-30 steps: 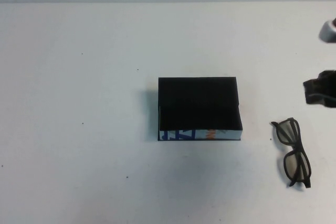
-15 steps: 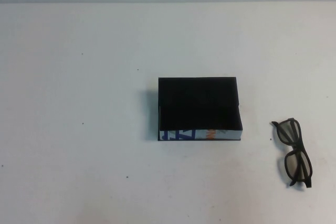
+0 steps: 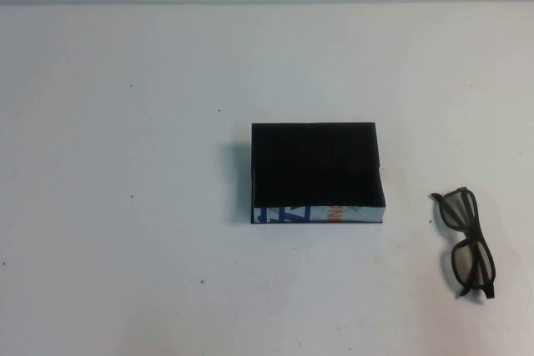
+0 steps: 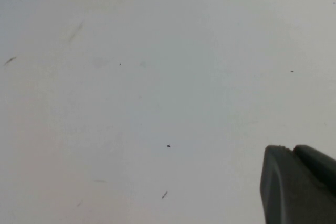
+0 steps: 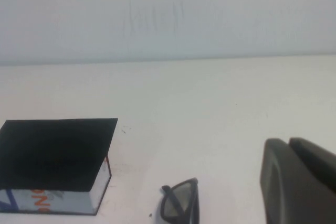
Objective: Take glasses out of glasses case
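Blue and orange print along the white front edge of the glasses case, too small to read. Glasses out on the white table, folded shut, well apart to the case's right. Left gripper over bare table, away from both. Right gripper raised near the glasses, not touching. Both grippers closed and empty

Bright, even overhead light, faint soft shadows, no glare, wrist views slightly soft, dark close edges blurred
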